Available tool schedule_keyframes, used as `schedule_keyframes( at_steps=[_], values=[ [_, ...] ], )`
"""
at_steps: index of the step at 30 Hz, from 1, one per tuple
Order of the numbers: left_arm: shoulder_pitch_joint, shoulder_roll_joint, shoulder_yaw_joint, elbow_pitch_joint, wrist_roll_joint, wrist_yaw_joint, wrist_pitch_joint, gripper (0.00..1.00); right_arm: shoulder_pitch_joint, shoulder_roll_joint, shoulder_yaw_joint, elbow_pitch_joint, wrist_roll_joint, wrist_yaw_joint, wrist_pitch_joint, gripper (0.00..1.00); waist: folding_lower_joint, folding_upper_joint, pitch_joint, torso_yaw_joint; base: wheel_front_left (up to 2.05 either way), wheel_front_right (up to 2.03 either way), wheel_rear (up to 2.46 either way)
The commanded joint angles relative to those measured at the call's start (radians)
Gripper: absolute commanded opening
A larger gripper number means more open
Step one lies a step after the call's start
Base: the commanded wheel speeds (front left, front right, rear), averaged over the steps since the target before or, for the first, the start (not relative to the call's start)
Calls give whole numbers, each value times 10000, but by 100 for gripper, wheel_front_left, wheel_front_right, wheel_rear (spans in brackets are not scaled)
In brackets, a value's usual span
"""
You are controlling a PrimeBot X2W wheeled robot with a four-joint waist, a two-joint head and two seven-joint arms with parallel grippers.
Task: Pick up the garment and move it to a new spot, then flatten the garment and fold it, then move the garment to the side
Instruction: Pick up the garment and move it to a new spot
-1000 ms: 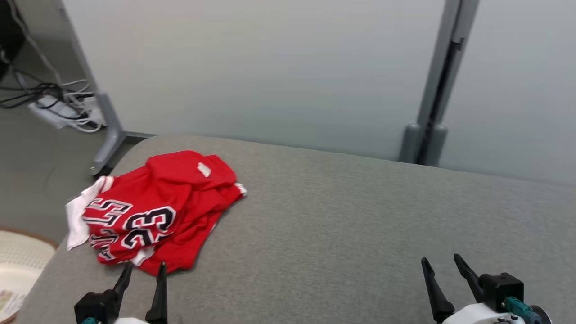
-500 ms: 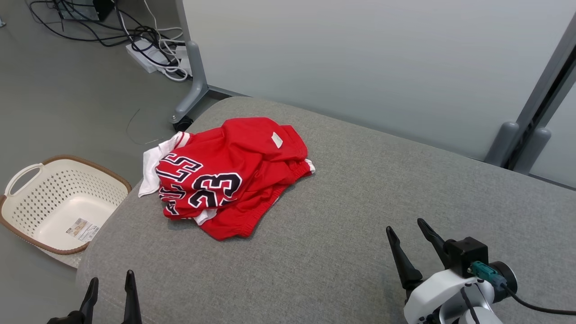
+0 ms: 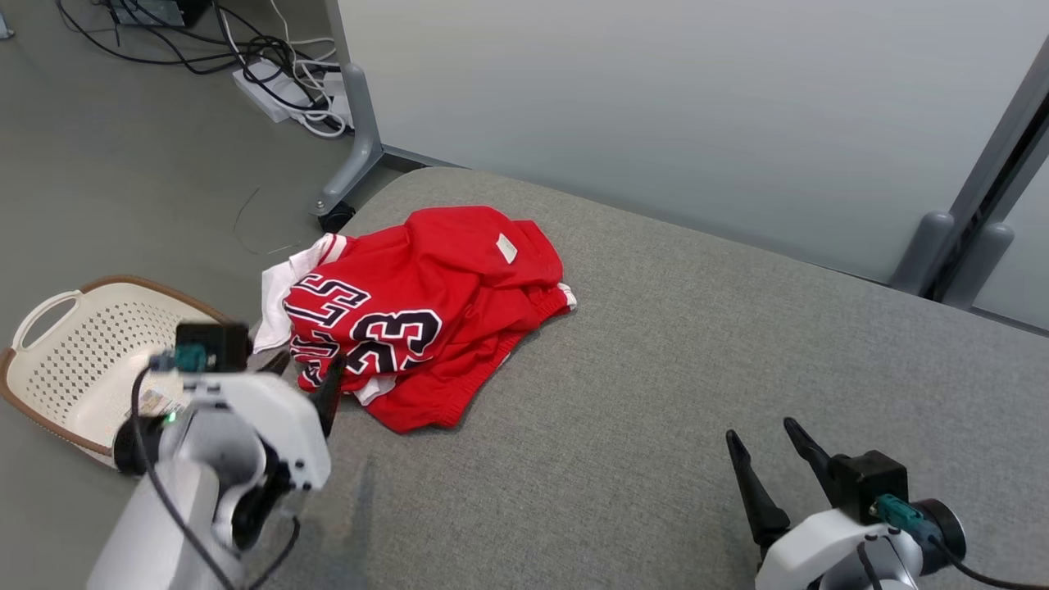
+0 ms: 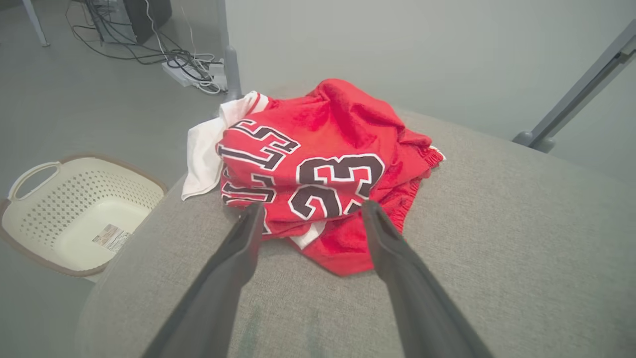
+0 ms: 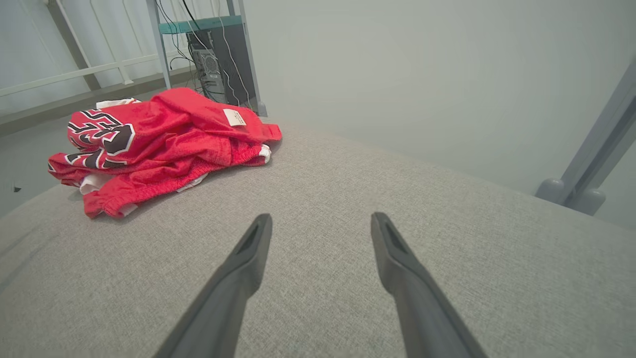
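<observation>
Head view: a crumpled red garment (image 3: 442, 279) with black-and-white lettering and the number 23 was seen lying in a heap near the far left corner of the grey fabric-covered surface (image 3: 656, 369), with a white part of it reaching the left edge. The left pincer (image 3: 303, 378) was held just beside the near edge of the heap, its two dark fingers (image 3: 329, 389) spread apart and nothing pinched between them. In the left wrist view the fingertips were framed against the number on the fabric, though contact could not be judged. The right pincer (image 3: 762, 432) was seen well apart from the garment, over bare surface at the lower right, likewise spread wide and empty. A small white label (image 3: 507, 247) was shown on top of the heap. On the floor (image 3: 123, 180) to the left of the surface a cream perforated basket (image 3: 74, 369) with a brown rim was set. Farther back, a power strip (image 3: 266, 82) with tangled cables (image 3: 164, 49) was noted beside a pale partition (image 3: 656, 106).
</observation>
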Motion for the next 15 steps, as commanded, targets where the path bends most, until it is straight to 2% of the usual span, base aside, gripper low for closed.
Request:
schedule_keyframes(
  at_steps=[1,4,6,10,13,15],
  values=[
    [-674,56,-140,302,-69,-148,560,100,176,-75,-139,-189,-134,16,76,100,0,0,116,-28,0,0,0],
    [-2087,-259,-436,1187,-319,-286,1837,100,652,-77,-493,-697,-346,16,313,100,0,0,373,-116,0,0,0],
    [-2723,-270,-325,1735,-517,-263,2223,100,829,-62,-407,-1161,-522,17,574,100,0,0,630,-502,0,0,0],
    [-3482,-391,-306,2783,-617,-139,2423,100,1065,-95,-388,-2051,-936,10,1207,100,0,0,1204,-1384,0,0,0],
    [-3730,-292,-294,3594,-586,-33,2491,100,1163,-68,-383,-2758,-1260,10,1627,100,0,0,1522,-1958,0,0,0],
    [-3883,-136,-148,4007,-599,69,2179,100,1211,-76,-379,-3146,-1392,10,1849,100,0,0,1664,-2320,0,0,0]
  ],
)
